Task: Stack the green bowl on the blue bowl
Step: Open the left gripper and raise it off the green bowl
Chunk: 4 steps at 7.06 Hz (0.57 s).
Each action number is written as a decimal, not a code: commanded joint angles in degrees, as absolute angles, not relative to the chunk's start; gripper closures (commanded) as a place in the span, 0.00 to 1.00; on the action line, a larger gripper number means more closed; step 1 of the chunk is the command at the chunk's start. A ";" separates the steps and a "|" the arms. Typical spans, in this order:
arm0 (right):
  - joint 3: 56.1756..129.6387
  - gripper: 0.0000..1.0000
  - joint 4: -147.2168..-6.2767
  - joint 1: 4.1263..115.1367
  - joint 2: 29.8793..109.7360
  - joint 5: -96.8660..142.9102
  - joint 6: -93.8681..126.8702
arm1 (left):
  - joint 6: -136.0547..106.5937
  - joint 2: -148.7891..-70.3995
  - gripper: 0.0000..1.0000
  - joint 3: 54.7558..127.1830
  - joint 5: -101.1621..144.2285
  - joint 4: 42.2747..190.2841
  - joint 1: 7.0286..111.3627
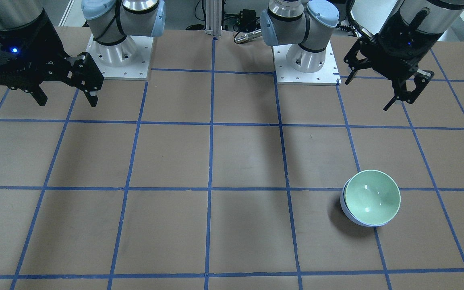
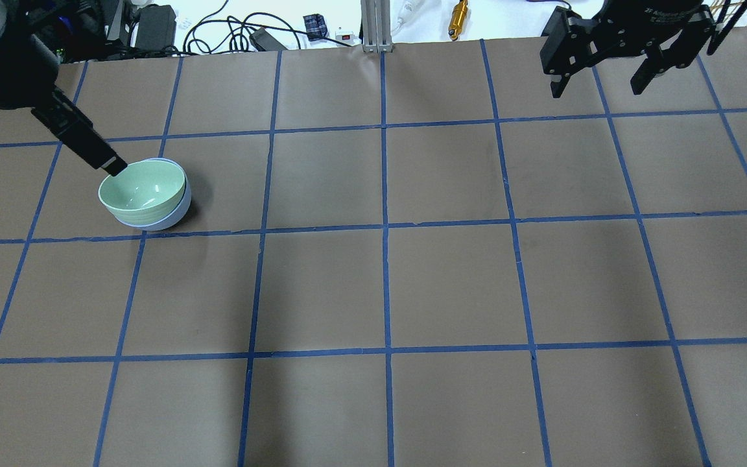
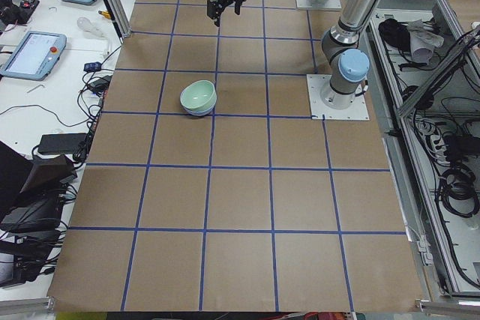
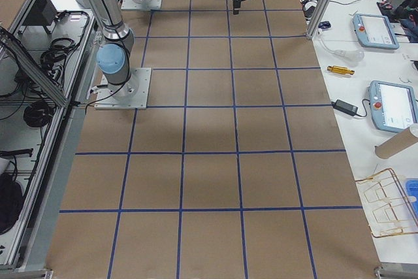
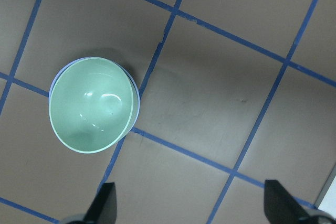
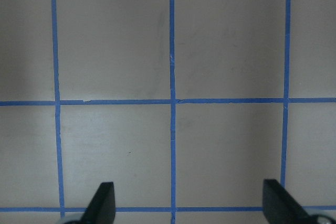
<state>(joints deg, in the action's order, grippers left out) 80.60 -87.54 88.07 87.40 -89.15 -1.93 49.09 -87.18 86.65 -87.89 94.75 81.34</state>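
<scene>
The green bowl (image 1: 372, 197) sits nested upright inside the blue bowl (image 1: 345, 209), of which only the rim and lower side show. Both also show in the overhead view, the green bowl (image 2: 143, 187) in the blue bowl (image 2: 176, 213), and in the left wrist view as the green bowl (image 5: 92, 104) and a sliver of the blue bowl (image 5: 137, 100). My left gripper (image 5: 191, 208) is open and empty, raised above the table and off to the side of the bowls (image 1: 367, 95). My right gripper (image 6: 189, 205) is open and empty, far from the bowls (image 1: 67, 100).
The brown table top (image 2: 451, 285) carries a grid of blue tape. The two arm bases (image 1: 119, 52) stand at the robot side. Cables and small tools (image 2: 458, 13) lie beyond the table edge. Tablets (image 4: 375, 31) rest on a side bench.
</scene>
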 commanded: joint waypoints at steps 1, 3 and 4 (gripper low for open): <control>80.60 0.00 -87.54 88.07 87.36 -89.12 -1.93 | 23.95 -87.80 0.00 86.48 -87.63 93.18 87.78; 80.60 0.00 -87.54 88.07 87.45 -89.12 -1.93 | 8.09 -89.64 0.00 86.66 -88.15 87.90 93.66; 80.60 0.00 -87.54 88.07 87.45 -89.12 -1.93 | 0.52 -90.69 0.00 86.66 -88.15 86.41 94.91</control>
